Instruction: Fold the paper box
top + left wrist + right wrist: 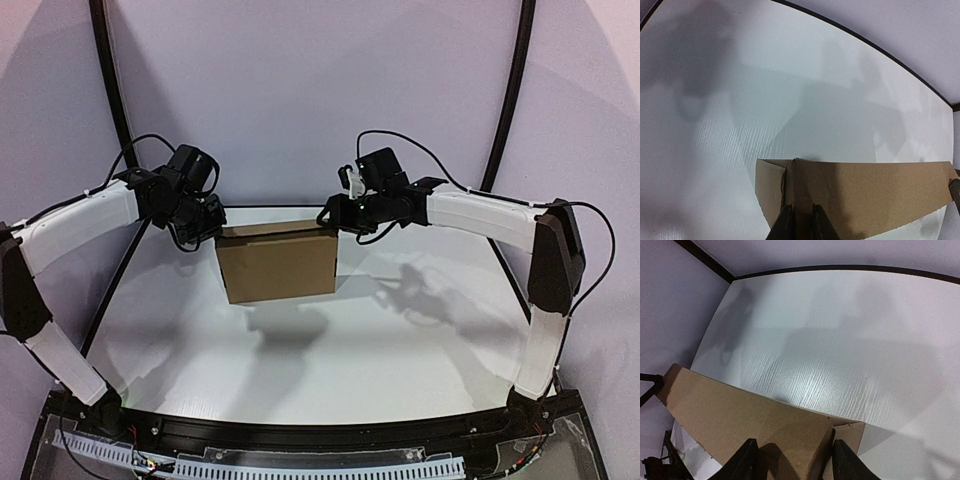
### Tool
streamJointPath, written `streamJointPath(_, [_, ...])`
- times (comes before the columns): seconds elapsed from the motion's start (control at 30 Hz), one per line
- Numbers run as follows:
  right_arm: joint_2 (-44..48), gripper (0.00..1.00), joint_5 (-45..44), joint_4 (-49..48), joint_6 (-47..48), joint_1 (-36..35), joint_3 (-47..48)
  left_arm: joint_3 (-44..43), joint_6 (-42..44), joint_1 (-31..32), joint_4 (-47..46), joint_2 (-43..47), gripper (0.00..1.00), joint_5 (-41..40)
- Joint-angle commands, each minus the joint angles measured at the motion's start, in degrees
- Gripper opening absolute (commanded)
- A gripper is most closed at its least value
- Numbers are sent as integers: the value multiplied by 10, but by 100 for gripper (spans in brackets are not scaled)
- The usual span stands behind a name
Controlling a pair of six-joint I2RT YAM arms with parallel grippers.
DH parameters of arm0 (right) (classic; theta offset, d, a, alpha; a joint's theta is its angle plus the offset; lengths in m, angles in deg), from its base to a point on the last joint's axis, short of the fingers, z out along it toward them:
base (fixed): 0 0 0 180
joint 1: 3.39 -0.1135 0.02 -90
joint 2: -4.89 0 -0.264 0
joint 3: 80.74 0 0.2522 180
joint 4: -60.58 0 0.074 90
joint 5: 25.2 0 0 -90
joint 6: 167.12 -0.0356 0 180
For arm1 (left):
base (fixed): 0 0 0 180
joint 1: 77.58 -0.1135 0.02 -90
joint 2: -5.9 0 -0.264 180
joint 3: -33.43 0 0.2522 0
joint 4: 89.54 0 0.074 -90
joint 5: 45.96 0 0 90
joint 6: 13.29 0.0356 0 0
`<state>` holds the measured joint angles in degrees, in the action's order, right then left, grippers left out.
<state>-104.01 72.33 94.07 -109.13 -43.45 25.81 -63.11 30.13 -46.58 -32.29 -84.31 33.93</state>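
Nearest the lens in the overhead view, at six o'clock, is the black mounting rail (320,435) where both arms are bolted. From there the left arm (70,225) climbs out toward nine o'clock, bends at the elbow and reaches back inward. The right arm (500,220) mirrors it from three o'clock. Between their tips stands the paper box (278,262), resting on the white worktop (400,340) with its shadow meeting its bottom edge. It sits toward twelve o'clock of centre, broad face to the camera and slightly tilted. Its long axis runs nine to three, so each set of jaws meets one upper corner and neither arm is nearer than the other.

From the left wrist, the two dark fingers (785,227) stand almost together at six o'clock, pinched on a thin cardboard wall. The rest of the box stretches away toward three o'clock, with a short side flap (771,192) at the grasped end.

From the right wrist, the fingers (742,462) are set wide, one on either side of the box's end. Cardboard fills the gap between them, so I judge these jaws clamped across its depth. The box runs off toward nine o'clock, and a small flap (850,437) lies at the near corner.
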Motion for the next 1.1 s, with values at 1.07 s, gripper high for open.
streamJointPath(1.07, [-18,48,-8,13,1,-7,-72,262,-88,-1,-13,77,1,-7])
